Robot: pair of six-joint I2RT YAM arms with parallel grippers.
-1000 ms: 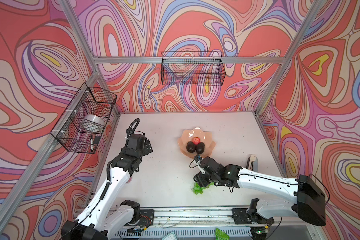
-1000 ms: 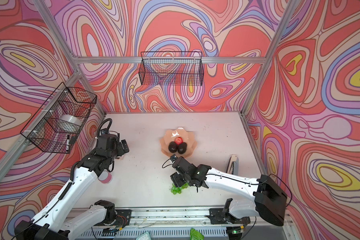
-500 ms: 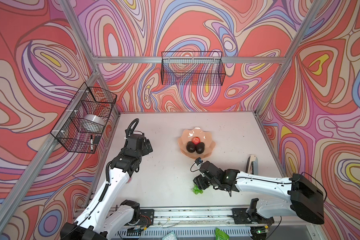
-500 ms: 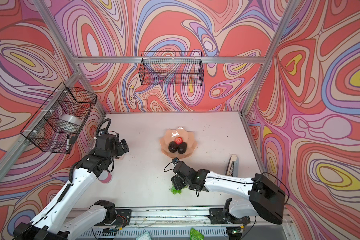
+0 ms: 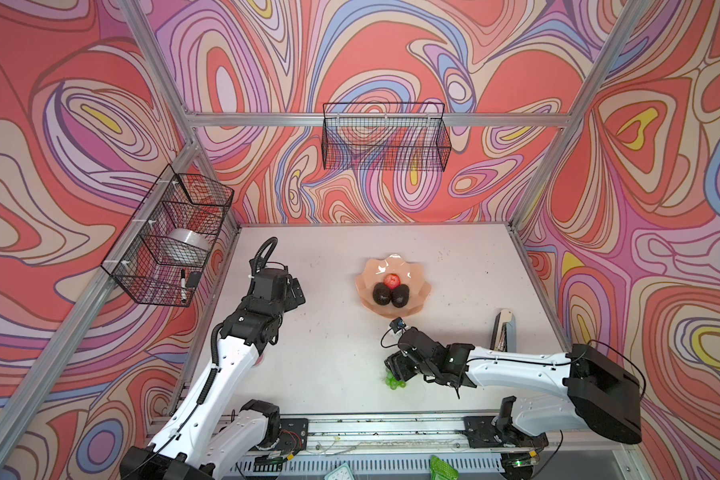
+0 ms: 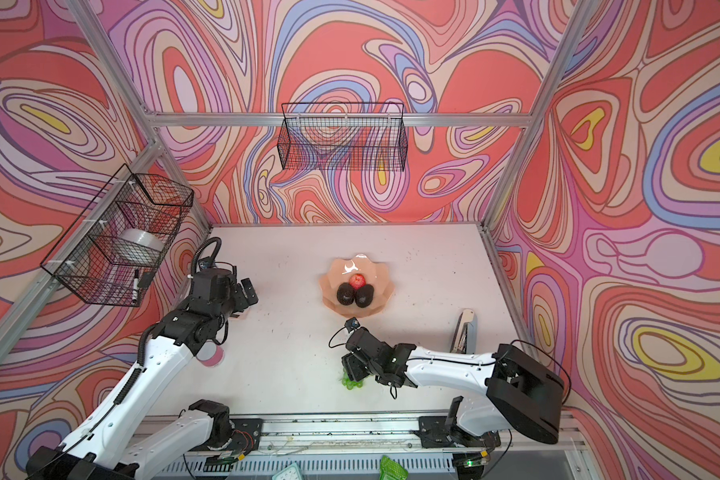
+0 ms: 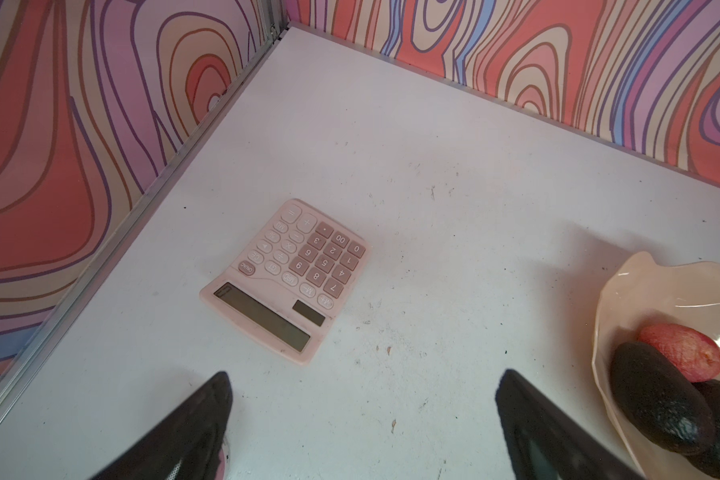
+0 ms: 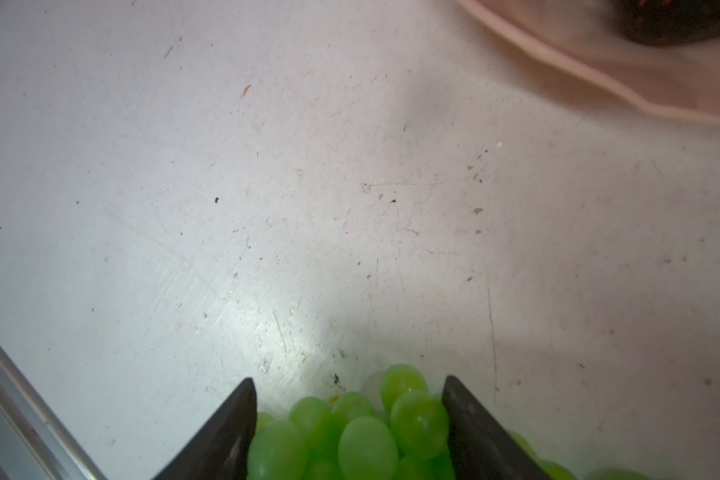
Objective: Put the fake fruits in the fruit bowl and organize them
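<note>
The fruit bowl (image 5: 376,266) (image 6: 344,266), peach-pink, sits mid-table and holds a red apple (image 5: 392,281) (image 7: 678,351) and two dark avocados (image 5: 380,294) (image 5: 400,296). The green grapes (image 5: 393,382) (image 6: 352,384) (image 8: 366,436) lie on the table nearer the front edge. My right gripper (image 5: 398,370) (image 8: 348,380) is lowered over them, one finger on each side of the bunch and close against the grapes, with a few grapes outside one finger. My left gripper (image 5: 296,291) (image 7: 362,374) hovers at the left, wide open and empty.
A pink calculator (image 7: 285,278) lies on the table ahead of the left gripper. A pink-and-white roll (image 6: 211,356) sits under the left arm. A metal stapler-like item (image 5: 503,330) stands at the right. Wire baskets (image 5: 385,137) (image 5: 171,237) hang on the walls. The front rail (image 8: 17,415) is near the grapes.
The right arm has sunk onto the grapes, its jaws narrowing slightly around them. The left arm has not moved.
</note>
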